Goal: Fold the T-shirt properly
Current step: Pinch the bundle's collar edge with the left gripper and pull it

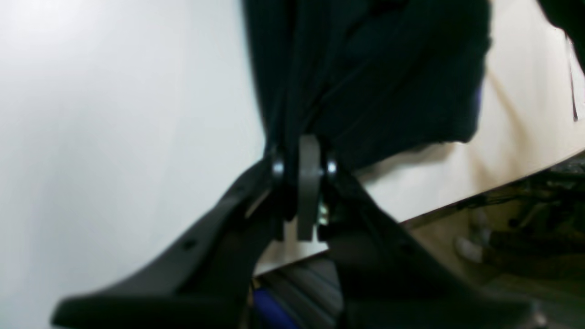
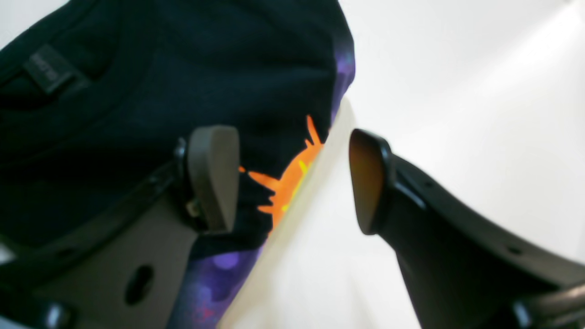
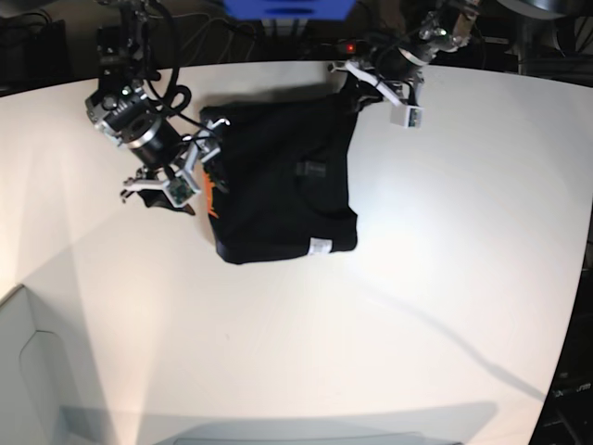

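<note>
The black T-shirt lies partly folded on the white table, with a small white tag near its front edge. My left gripper is shut on a bunched edge of the black fabric; in the base view it sits at the shirt's far right corner. My right gripper is open at the shirt's left edge. One finger rests over the fabric, the other over bare table. An orange and purple print shows at that edge.
The table's far edge is close behind my left gripper, with cables and dark gear beyond it. A blue object stands at the back. A white box sits at the front left corner.
</note>
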Action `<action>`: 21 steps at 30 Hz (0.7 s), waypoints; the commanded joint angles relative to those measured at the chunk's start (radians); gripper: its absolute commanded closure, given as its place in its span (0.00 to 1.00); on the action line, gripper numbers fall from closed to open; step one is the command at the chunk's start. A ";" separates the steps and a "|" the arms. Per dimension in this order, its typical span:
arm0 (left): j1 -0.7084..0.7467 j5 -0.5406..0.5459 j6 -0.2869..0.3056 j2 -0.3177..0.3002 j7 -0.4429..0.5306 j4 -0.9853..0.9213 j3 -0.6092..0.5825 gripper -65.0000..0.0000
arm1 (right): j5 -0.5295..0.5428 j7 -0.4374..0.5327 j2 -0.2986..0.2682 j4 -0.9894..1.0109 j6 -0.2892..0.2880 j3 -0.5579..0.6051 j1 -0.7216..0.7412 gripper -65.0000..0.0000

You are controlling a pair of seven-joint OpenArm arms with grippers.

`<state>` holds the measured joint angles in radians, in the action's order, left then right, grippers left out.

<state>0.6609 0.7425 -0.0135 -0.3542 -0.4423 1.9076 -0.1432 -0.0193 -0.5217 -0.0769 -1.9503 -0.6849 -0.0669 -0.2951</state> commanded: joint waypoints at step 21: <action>-0.020 0.012 0.013 -0.013 -0.083 0.020 0.011 0.43 | 0.020 0.030 -0.001 -0.014 -0.013 0.014 0.010 0.41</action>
<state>0.6315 0.7448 -0.0113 -0.3599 -0.5411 1.9053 -0.1387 -0.0189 -0.5194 -0.0765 -1.9503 -0.6846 -0.0528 -0.2920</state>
